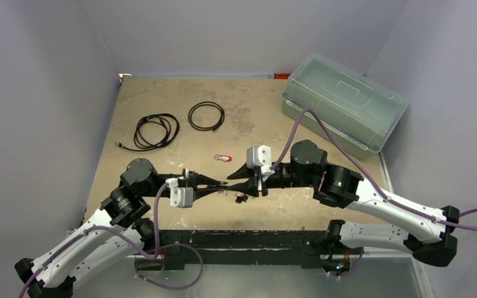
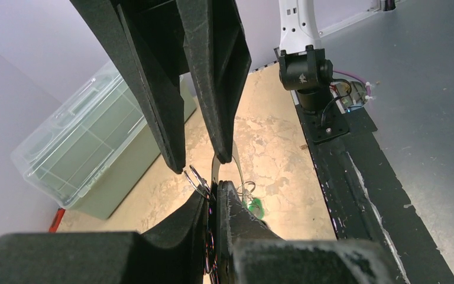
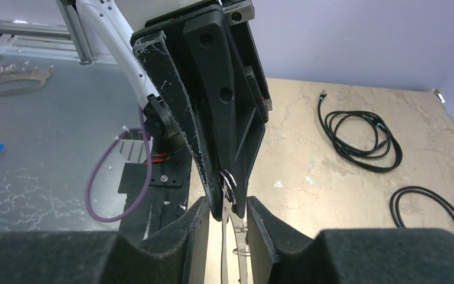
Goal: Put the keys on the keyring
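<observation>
Two grippers are seen tip to tip at the lower centre of the frame.
The black two-finger left gripper (image 3: 229, 195), reaching down from the top, is closed on a thin silver wire keyring (image 3: 227, 180). Its strands are seen hanging into the narrow gap between the parted, black, rough-surfaced fingers (image 3: 171, 239) of the right gripper (image 3: 228, 220) along the bottom edge. Two coils of black cable (image 3: 360, 133) are laid on the mottled tan tabletop (image 3: 307, 154) at the right.

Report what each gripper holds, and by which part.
Left gripper pinches the keyring at one end. The loop passes between the fingers of the right gripper; grip unclear.
</observation>
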`<state>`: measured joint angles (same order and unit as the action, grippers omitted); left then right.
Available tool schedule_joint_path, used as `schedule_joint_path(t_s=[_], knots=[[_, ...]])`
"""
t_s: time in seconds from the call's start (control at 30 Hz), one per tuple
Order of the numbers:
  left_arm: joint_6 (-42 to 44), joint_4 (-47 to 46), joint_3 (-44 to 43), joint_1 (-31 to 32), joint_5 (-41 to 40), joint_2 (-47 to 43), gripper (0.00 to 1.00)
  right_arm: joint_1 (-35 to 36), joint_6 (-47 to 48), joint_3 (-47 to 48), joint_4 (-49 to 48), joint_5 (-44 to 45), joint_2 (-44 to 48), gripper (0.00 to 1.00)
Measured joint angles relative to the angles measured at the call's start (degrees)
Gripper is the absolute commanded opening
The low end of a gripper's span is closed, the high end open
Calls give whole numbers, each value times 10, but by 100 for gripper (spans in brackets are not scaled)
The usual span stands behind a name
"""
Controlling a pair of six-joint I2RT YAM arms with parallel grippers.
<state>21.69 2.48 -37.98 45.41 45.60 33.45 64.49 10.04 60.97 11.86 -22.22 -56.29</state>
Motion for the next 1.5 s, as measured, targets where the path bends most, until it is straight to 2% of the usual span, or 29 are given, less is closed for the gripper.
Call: schedule_joint_path(t_s=[0.37,0.6,0.8,0.9,1.0,1.2,1.5], knots=[[0,-7,3,0,0,-3,0,0,0,1,-8,-11,-19,21],[-1,-6,4,0,0,-3,0,0,0,3,-12,-14,-26,0],[-3,-7,4,0,-7,-4,0,-1,1,4,-12,-13,-26,0],[-5,-7,4,0,-14,-4,25,-2,3,4,-13,-13,-26,0],[-5,-1,4,0,-16,-5,38,-4,9,4,-14,-10,-24,0],[3,7,4,0,-34,-9,39,0,13,4,-10,-10,-22,0],[16,67,-38,1,-59,15,32,0,19,4,5,7,-22,0]])
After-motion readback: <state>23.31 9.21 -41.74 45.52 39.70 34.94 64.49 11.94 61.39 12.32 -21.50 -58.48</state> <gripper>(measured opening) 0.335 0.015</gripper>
